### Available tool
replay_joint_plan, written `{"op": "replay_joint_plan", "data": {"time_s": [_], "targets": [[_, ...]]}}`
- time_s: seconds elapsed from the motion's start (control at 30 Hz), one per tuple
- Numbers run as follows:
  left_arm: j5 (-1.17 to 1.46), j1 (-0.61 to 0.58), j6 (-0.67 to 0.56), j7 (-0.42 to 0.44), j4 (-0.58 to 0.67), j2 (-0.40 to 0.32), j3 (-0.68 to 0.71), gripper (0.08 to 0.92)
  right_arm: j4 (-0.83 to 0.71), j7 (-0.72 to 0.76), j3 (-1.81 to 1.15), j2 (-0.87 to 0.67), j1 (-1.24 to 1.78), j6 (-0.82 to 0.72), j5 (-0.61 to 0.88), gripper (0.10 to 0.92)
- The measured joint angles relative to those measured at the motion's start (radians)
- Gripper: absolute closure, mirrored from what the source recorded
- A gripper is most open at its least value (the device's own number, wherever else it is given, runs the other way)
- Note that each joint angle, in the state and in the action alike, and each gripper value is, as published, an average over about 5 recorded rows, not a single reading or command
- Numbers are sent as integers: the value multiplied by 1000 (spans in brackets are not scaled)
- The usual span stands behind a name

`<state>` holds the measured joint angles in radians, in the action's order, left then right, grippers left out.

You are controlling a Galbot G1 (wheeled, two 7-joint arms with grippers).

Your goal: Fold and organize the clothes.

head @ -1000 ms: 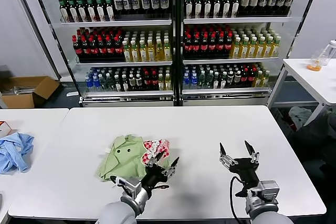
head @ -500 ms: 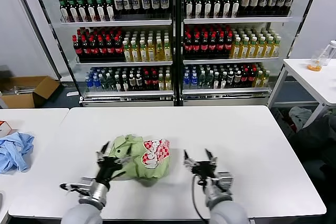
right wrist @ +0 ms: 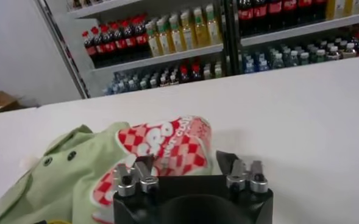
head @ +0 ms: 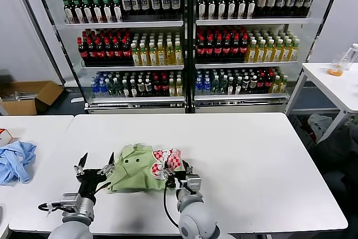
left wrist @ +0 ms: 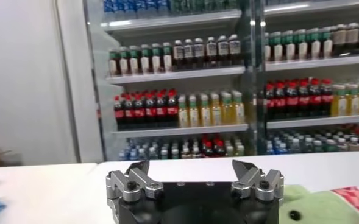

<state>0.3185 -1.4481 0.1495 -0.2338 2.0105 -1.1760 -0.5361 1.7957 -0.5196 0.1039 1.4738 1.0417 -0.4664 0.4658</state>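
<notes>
The light green T-shirt (head: 137, 167) lies bunched on the white table (head: 246, 155), its red-and-white checkered print (head: 166, 159) facing up on its right side. It also shows in the right wrist view (right wrist: 88, 164) and at the edge of the left wrist view (left wrist: 325, 207). My left gripper (head: 94, 164) is open and empty, just left of the shirt. My right gripper (head: 178, 168) is open, at the shirt's right edge by the checkered print (right wrist: 167, 143), holding nothing.
A light blue garment (head: 15, 160) lies on the neighbouring table at the left. Drink shelves (head: 184, 43) stand behind the table. A cardboard box (head: 31, 96) sits on the floor at far left. Another white table (head: 335, 82) stands at the right.
My left gripper has moved from the shirt's front right over to its left side. My right gripper has moved left across the table to the shirt's right edge.
</notes>
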Motion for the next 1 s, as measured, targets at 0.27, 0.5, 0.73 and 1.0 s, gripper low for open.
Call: {"op": "replay_joint_plan", "data": {"time_s": [0.27,0.5,0.73,1.0], "targets": [[-2,-15,2,-6,4,-4,-15,177,-51,-28,22,5,-45,-54,-20,593],[-5,-25,11,-6,4,-7,-16,177,-82,-40,23,-7,-71,-82,-35,784],[-6,-34,14,-5,8,-7,-18,177,-88,-35,6,-38,-77,-95,-57,883],[-7,-40,18,0,16,-10,-15,177,-83,1,-40,-105,-89,-103,-88,883]]}}
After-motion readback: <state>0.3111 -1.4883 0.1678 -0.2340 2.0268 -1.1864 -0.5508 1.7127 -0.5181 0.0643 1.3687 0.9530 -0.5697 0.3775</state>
